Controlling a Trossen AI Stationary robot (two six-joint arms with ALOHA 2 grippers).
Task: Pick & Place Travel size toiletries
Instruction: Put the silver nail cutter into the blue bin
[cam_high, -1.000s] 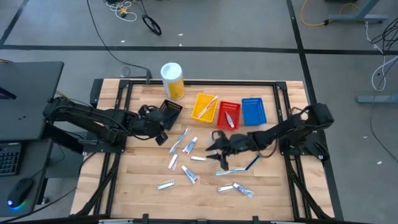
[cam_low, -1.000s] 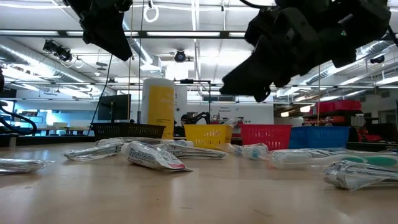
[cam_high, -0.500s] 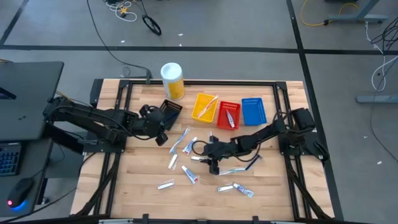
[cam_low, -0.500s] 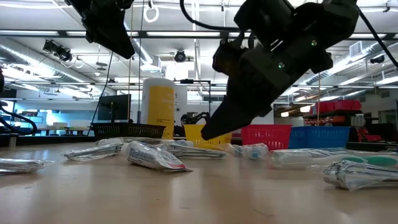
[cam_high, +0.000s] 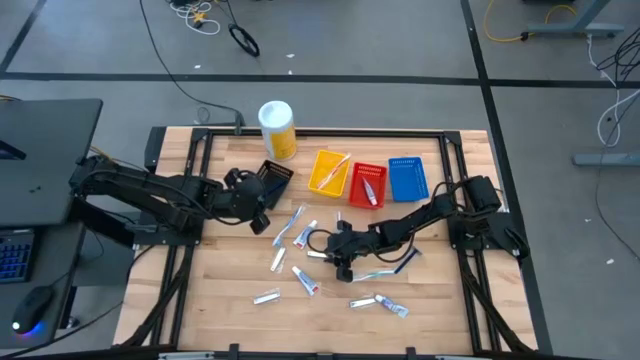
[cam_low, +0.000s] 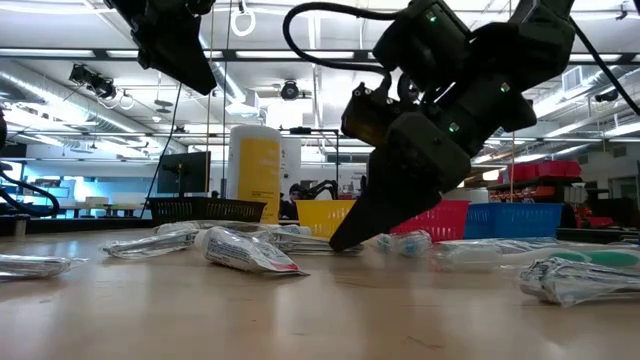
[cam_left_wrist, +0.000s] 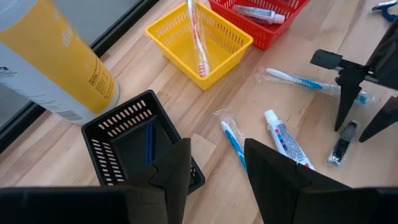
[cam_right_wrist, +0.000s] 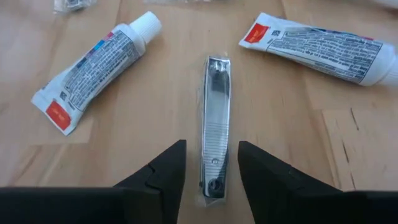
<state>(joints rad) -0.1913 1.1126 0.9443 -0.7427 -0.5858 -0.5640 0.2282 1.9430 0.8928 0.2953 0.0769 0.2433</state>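
A silver nail clipper (cam_right_wrist: 215, 118) in clear wrap lies flat on the wood near the table's middle, among white toothpaste tubes (cam_right_wrist: 93, 68) (cam_right_wrist: 317, 46). My right gripper (cam_right_wrist: 210, 169) is low over it and open. Its two fingers stand on either side of the clipper's near end, slanting down from the table's right. In the left wrist view the clipper (cam_left_wrist: 343, 143) shows just beyond those fingers (cam_left_wrist: 346, 93). My left gripper (cam_left_wrist: 214, 180) hangs open above the black tray (cam_left_wrist: 134, 143) at the table's left, with nothing between its fingers.
At the back stand a yellow tray (cam_high: 329, 172) with a toothbrush, a red tray (cam_high: 367, 185) with a toothpaste tube, a blue tray (cam_high: 407, 178) and a yellow canister (cam_high: 277, 128). Wrapped toothbrushes (cam_left_wrist: 233, 140) and tubes (cam_high: 305, 282) lie scattered around the middle and toward the near edge.
My right gripper has come down toward the table and a little toward its left edge, tipping more steeply, until its fingers stand around the nail clipper. The clipper and the other toiletries have stayed where they were.
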